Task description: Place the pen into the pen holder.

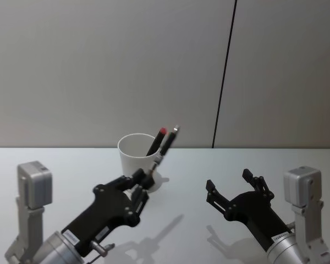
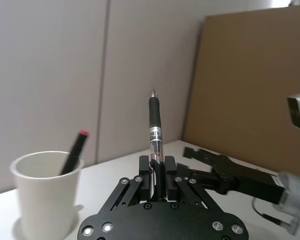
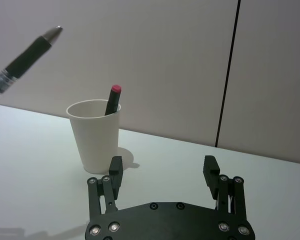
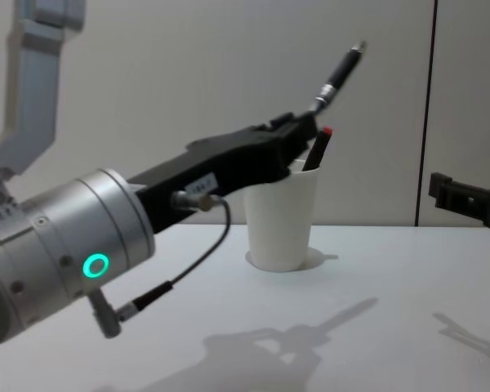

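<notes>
The pen holder (image 1: 136,159), a white paper cup, stands at mid table with a red-capped pen (image 1: 157,139) leaning inside it. My left gripper (image 1: 147,179) is shut on a black pen (image 1: 166,144) and holds it in the air just in front of the cup's right side, slanting up and away. In the left wrist view the pen (image 2: 155,131) rises from between the closed fingers (image 2: 152,172), with the cup (image 2: 46,197) off to one side. In the chest view the pen (image 4: 340,72) sticks up past the cup's rim (image 4: 282,214). My right gripper (image 1: 235,186) hovers open to the right.
A grey wall with a dark vertical seam (image 1: 224,74) rises behind the white table (image 1: 253,159). A brown board (image 2: 250,85) stands off to the side in the left wrist view. Bare tabletop surrounds the cup.
</notes>
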`<state>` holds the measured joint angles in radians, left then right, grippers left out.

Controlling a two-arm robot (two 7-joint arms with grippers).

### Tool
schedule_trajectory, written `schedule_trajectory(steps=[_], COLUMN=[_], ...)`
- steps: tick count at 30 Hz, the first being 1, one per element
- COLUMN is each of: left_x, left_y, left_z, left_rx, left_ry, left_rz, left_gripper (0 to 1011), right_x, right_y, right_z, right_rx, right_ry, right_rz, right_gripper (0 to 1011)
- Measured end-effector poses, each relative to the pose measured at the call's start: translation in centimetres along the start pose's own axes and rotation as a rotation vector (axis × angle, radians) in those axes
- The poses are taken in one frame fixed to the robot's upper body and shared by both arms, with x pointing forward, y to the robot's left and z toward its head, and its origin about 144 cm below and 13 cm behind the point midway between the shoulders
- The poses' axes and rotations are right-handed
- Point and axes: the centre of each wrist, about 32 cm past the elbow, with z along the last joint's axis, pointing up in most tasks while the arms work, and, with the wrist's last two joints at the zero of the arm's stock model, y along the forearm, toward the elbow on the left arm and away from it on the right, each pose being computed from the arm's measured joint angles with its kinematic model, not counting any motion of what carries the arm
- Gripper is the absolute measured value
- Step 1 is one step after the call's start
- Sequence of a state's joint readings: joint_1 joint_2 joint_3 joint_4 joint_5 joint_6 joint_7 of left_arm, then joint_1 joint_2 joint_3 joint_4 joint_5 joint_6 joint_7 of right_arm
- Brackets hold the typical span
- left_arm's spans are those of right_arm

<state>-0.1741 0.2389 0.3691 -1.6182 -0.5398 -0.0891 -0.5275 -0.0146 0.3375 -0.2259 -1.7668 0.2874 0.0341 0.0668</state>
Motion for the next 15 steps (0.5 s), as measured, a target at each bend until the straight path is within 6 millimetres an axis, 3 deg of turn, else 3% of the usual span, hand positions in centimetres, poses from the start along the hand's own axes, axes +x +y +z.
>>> schedule_trajectory(steps=[15], left_x=[1.1], left_y=[-3.3], left_z=[-1.4], left_rx=[0.062], left_ry=[0.028], left_rz=[-0.208], left_gripper=[180], right_x=[0.0], right_y=[0.0], right_z=[0.0], right_rx=[0.0], right_ry=[0.0], right_rz=[0.0], right_gripper=[1001])
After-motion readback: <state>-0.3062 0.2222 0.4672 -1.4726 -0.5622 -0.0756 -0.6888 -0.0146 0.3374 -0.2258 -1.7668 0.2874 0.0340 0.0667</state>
